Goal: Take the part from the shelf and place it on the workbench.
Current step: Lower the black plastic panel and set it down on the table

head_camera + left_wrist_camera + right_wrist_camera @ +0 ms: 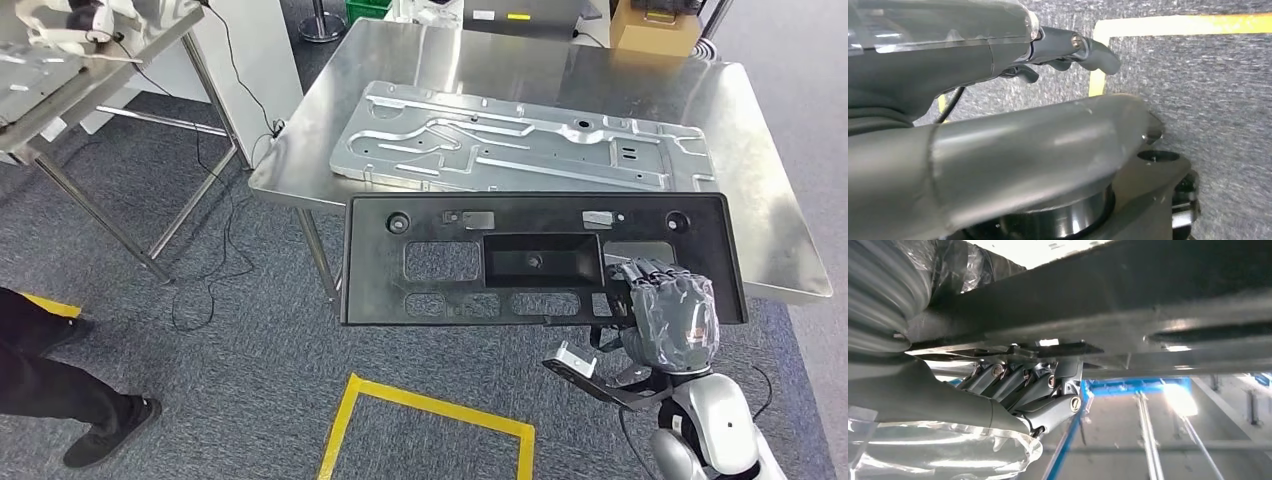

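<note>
The right hand (668,312) grasps the black panel (540,258) by its lower right edge, holding it flat just before the workbench (760,190). The left hand (998,100) hangs released above the carpet (1208,90).

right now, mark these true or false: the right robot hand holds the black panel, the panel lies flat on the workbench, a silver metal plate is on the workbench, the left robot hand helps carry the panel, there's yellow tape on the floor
1. The right robot hand holds the black panel. True.
2. The panel lies flat on the workbench. False: it is held at the bench's near edge, much of it over the floor.
3. A silver metal plate is on the workbench. True.
4. The left robot hand helps carry the panel. False: it hangs over the carpet, holding nothing.
5. Yellow tape marks the floor. True.
</note>
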`<state>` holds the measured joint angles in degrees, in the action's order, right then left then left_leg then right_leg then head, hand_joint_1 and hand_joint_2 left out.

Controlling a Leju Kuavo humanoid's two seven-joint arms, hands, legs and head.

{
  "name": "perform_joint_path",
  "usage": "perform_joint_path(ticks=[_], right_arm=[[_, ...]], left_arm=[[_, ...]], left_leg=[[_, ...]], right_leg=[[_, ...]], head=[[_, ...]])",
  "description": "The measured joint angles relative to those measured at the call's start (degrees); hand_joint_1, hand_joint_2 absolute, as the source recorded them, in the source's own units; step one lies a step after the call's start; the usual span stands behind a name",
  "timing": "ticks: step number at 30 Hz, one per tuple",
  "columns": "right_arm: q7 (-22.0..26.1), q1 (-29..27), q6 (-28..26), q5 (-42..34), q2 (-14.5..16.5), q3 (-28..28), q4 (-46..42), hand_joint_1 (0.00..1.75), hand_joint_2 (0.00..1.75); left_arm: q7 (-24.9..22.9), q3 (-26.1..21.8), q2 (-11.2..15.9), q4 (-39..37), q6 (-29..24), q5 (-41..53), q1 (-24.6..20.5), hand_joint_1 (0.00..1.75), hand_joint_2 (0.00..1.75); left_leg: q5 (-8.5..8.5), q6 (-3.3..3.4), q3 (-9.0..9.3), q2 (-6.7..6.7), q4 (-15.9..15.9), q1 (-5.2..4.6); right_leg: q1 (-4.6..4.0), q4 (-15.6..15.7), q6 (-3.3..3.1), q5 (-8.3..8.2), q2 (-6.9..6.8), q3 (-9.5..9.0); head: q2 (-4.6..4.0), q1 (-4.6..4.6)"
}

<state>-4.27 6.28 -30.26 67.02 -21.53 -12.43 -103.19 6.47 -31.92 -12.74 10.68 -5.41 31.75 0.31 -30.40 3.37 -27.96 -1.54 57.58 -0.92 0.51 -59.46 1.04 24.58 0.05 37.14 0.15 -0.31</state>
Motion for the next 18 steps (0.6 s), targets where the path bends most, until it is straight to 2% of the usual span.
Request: perform_joint_path(ticks=[3, 4, 5, 7, 8, 9, 10, 11, 12, 13, 14, 15, 18], right_arm=[[-0.43, -0.65, -0.02, 1.22, -0.04, 0.53, -0.23, 1.75, 1.75], [-0.57, -0.77, -0.02, 1.46, -0.07, 0.73, -0.27, 1.75, 1.75], [-0.70, -0.90, -0.03, 1.56, -0.09, 0.96, -0.32, 1.75, 1.75], [-0.97, -1.23, -0.03, 1.61, -0.12, 1.54, -0.38, 1.75, 1.75], [-1.11, -1.54, -0.02, 1.62, -0.14, 1.91, -0.39, 1.75, 1.75], [-1.29, -1.97, -0.03, 1.63, -0.18, 2.35, -0.39, 1.75, 1.75], [-1.45, -2.46, -0.06, 1.66, -0.27, 2.86, -0.39, 1.75, 1.75], [-1.61, -2.91, -0.07, 1.78, -0.42, 3.42, -0.45, 1.75, 1.75], [-1.79, -3.25, 0.03, 1.93, -0.66, 4.04, -0.62, 1.75, 1.75], [-1.99, -3.46, 0.32, 2.09, -0.96, 4.68, -0.90, 1.75, 1.75], [-2.26, -3.54, 0.80, 2.21, -1.32, 5.36, -1.31, 1.75, 1.75], [-2.53, -3.59, 1.35, 2.24, -1.71, 6.01, -1.77, 1.75, 1.75], [-2.91, -3.94, 2.37, 2.17, -2.76, 7.80, -2.82, 1.75, 1.75]], left_arm=[[0.00, -0.03, 0.01, 0.02, -0.02, -0.02, -0.01, 0.00, 0.00], [0.01, -0.05, 0.03, 0.02, -0.04, -0.03, -0.02, 0.00, 0.00], [0.01, -0.09, 0.06, 0.03, -0.06, -0.06, -0.07, 0.00, 0.00], [0.02, -0.23, 0.07, 0.03, -0.07, -0.15, -0.08, 0.00, 0.00], [0.01, -0.31, 0.08, 0.03, -0.07, -0.23, -0.04, 0.00, 0.00], [0.01, -0.38, 0.09, 0.03, -0.06, -0.30, 0.02, 0.00, 0.00], [0.06, -0.44, 0.10, 0.03, 0.06, -0.40, 0.10, 0.00, 0.00], [0.24, -0.48, 0.11, 0.03, 0.30, -0.52, 0.18, 0.00, 0.00], [0.50, -0.55, 0.10, 0.03, 0.64, -0.68, 0.27, 0.00, 0.00], [0.79, -0.63, 0.05, 0.03, 1.00, -0.84, 0.32, 0.00, 0.00], [1.05, -0.72, -0.01, 0.03, 1.28, -0.96, 0.27, 0.00, 0.00], [1.19, -0.80, -0.10, 0.03, 1.42, -1.05, 0.15, 0.00, 0.00], [1.31, -0.90, -0.33, 0.05, 1.45, -1.10, -0.15, 0.00, 0.00]], left_leg=[[-0.32, -1.07, 0.30, 0.19, 1.25, -0.05], [-0.69, -1.40, -0.48, 0.38, 2.99, 0.01], [-1.57, -1.75, -1.98, 0.59, 5.78, 0.15], [-4.42, -2.48, -6.46, 0.91, 12.80, 0.67], [-5.59, -2.82, -8.48, 1.01, 15.27, 0.95], [-5.81, -3.09, -9.79, 1.10, 16.14, 1.21], [-4.75, -3.28, -10.16, 1.17, 15.03, 1.42], [-2.47, -3.41, -9.71, 1.23, 12.17, 1.57], [0.69, -3.45, -8.88, 1.33, 8.29, 1.67], [2.88, -3.41, -8.20, 1.45, 5.13, 1.57], [4.34, -3.16, -7.71, 1.56, 2.96, 1.42], [5.05, -2.76, -7.55, 1.61, 1.98, 1.21], [4.81, -1.29, -6.56, 1.40, 1.29, 1.03]], right_leg=[[0.19, 0.56, -0.98, 0.38, 0.00, -1.16], [0.40, 0.77, -1.26, 0.63, -0.04, -1.78], [0.60, 0.97, -1.46, 0.93, -0.07, -2.40], [0.73, 1.09, -1.59, 1.81, -0.16, -3.38], [0.82, 1.07, -1.49, 2.31, -0.19, -3.92], [0.93, 1.04, -1.35, 2.87, -0.20, -4.57], [1.07, 1.01, -1.15, 3.46, -0.20, -5.33], [1.23, 0.99, -0.91, 4.07, -0.19, -6.15], [1.37, 1.00, -0.62, 4.69, -0.20, -6.87], [1.47, 1.01, -0.28, 5.19, -0.18, -7.51], [1.51, 1.08, 0.11, 5.59, -0.17, -7.86], [1.48, 1.22, 0.57, 5.87, -0.17, -8.11], [1.55, 1.15, 1.80, 6.06, -0.25, -9.06]], head=[[0.00, 0.00], [0.00, -0.01], [0.00, -0.01], [0.00, -0.02], [0.00, -0.02], [0.00, -0.02], [0.00, -0.02], [0.00, -0.02], [0.00, -0.02], [0.00, -0.02], [0.00, -0.03], [0.00, -0.02], [0.00, 0.01]])
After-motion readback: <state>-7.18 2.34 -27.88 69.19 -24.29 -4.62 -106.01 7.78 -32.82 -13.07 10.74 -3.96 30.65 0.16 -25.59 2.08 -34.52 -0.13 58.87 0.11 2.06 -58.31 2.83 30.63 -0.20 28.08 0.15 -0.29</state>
